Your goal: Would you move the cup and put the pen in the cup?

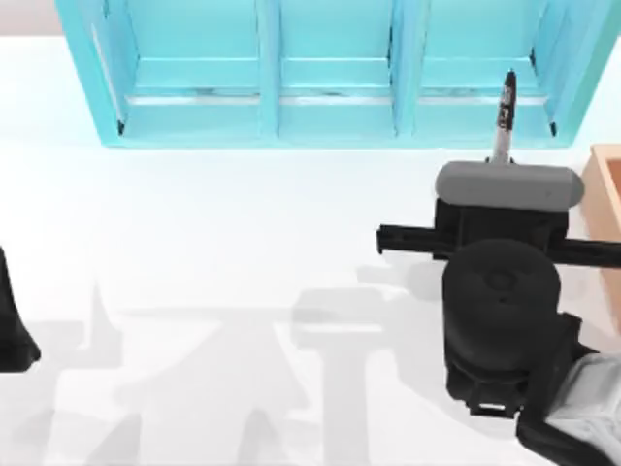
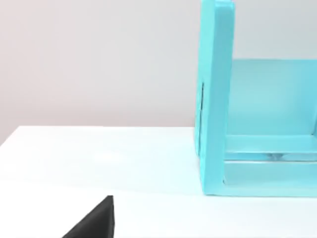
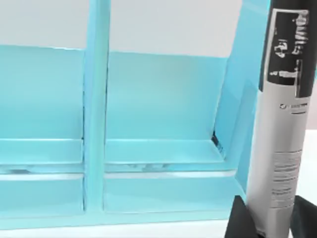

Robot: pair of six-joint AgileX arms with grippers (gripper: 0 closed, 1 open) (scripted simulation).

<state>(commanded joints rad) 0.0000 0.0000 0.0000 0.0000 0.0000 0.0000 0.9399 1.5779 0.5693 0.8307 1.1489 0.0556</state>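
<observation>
The pen [image 1: 504, 121] stands upright at the table's right side, in front of the turquoise shelf unit [image 1: 330, 78]; the right gripper [image 3: 267, 218] is clamped on its lower barrel; the left arm [image 1: 12, 320] sits at the left edge, its fingers' state unclear.
</observation>
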